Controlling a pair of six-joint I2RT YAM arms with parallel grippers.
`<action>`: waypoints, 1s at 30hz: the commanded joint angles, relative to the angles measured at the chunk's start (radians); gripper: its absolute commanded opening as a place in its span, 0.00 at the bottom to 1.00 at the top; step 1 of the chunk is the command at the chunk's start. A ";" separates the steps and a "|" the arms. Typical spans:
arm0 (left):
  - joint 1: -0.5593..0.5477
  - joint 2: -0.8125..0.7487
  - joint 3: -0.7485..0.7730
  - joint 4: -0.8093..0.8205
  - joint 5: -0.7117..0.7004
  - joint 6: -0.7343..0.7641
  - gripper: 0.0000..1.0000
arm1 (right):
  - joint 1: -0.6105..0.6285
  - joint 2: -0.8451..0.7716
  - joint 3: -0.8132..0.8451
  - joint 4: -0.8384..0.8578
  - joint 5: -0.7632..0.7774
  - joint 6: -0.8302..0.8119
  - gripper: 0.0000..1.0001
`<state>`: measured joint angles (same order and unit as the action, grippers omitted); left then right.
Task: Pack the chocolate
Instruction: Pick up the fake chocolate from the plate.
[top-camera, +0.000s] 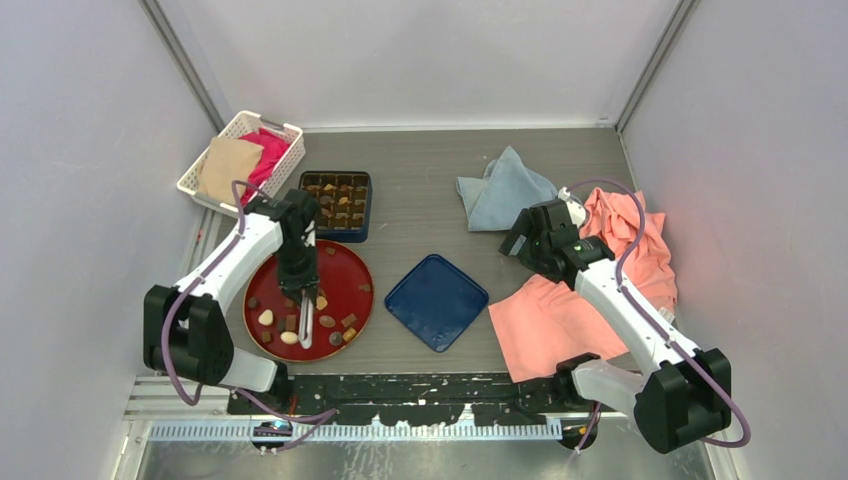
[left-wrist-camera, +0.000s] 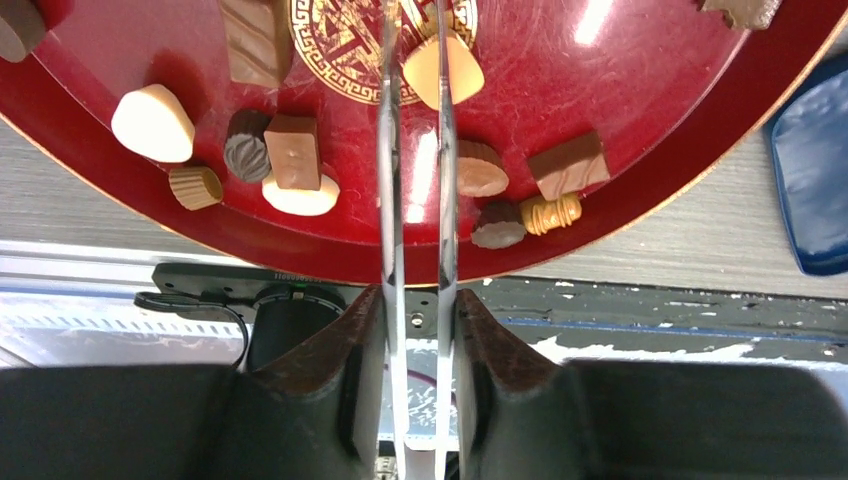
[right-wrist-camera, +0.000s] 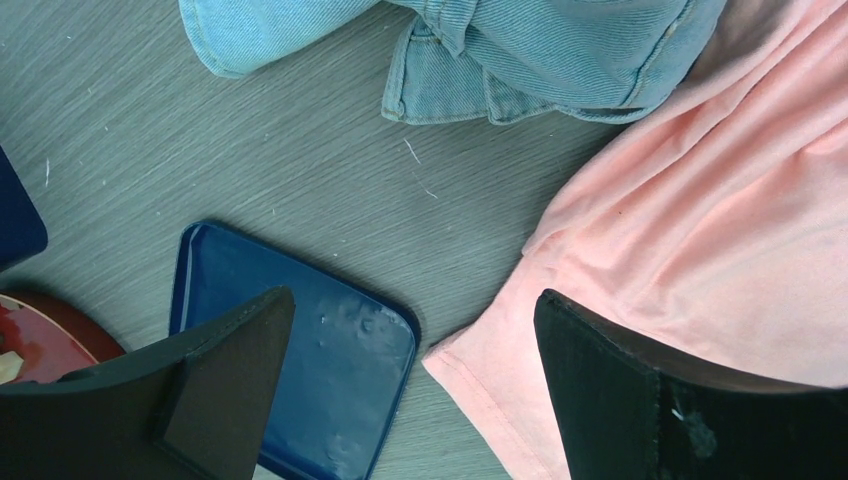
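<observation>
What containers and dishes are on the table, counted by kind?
Round red plate: 1
Square blue tray: 1
Dark blue compartment box: 1
White basket: 1
Total: 4

Bright even light, white glare on the red plate (left-wrist-camera: 640, 100), fingers (left-wrist-camera: 300, 400) softly blurred.
</observation>
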<state>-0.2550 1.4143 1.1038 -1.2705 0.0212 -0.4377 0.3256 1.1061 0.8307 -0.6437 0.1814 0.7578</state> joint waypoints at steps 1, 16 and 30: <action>0.000 0.011 -0.010 0.034 -0.055 -0.040 0.30 | 0.003 -0.032 0.003 0.023 0.015 -0.009 0.96; 0.000 -0.001 -0.080 0.069 -0.140 -0.120 0.34 | 0.004 -0.010 0.020 0.029 0.007 -0.014 0.95; 0.035 -0.032 -0.087 0.087 -0.192 -0.147 0.41 | 0.004 -0.008 0.035 0.019 0.009 -0.017 0.95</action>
<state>-0.2401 1.4071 1.0203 -1.2083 -0.1650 -0.5816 0.3256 1.1065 0.8303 -0.6437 0.1814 0.7547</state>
